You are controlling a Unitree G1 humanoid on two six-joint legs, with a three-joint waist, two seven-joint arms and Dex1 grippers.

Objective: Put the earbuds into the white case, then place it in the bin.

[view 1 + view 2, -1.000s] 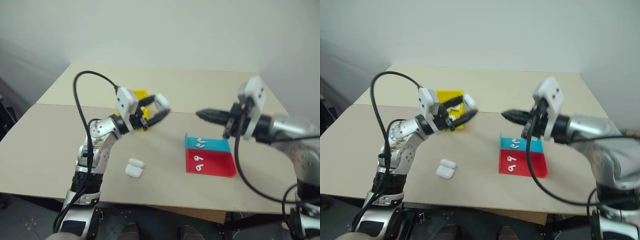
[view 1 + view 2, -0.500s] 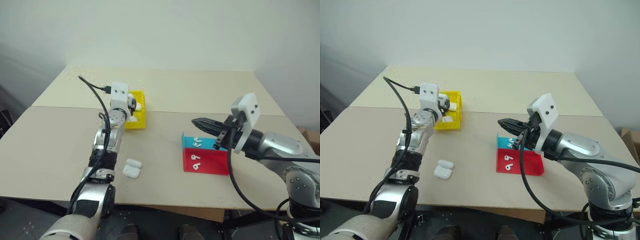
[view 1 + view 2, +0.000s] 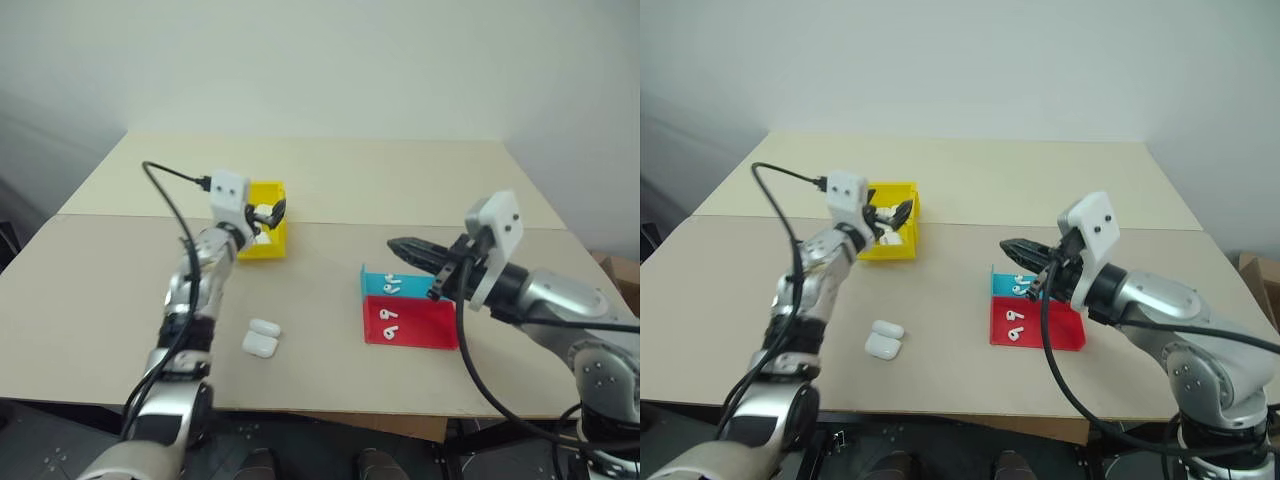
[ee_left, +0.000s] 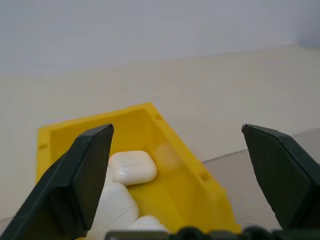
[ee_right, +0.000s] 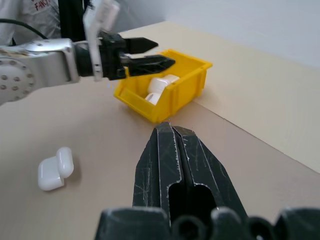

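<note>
My left gripper (image 3: 268, 213) stands open over the yellow bin (image 3: 267, 250), with nothing between its fingers (image 4: 92, 167). Inside the bin (image 4: 172, 180) lie several white cases (image 4: 133, 167). One more white case lies open on the table, nearer to me than the bin. Earbuds lie in the blue tray (image 3: 393, 283) and in the red tray (image 3: 388, 321). My right gripper (image 3: 399, 245) is shut and empty, hovering level just above the far left corner of the blue tray and pointing toward the bin (image 5: 172, 97).
The blue tray (image 3: 435, 291) and red tray (image 3: 425, 330) sit joined at the table's right, under my right arm. The beige table (image 3: 380, 180) has a seam running across it behind the trays. A cable loops over my left arm (image 3: 165, 185).
My left gripper carried a white case down and left to the yellow bin, then opened; the case is no longer in its fingers. The right gripper stayed shut. The camera also shifted.
</note>
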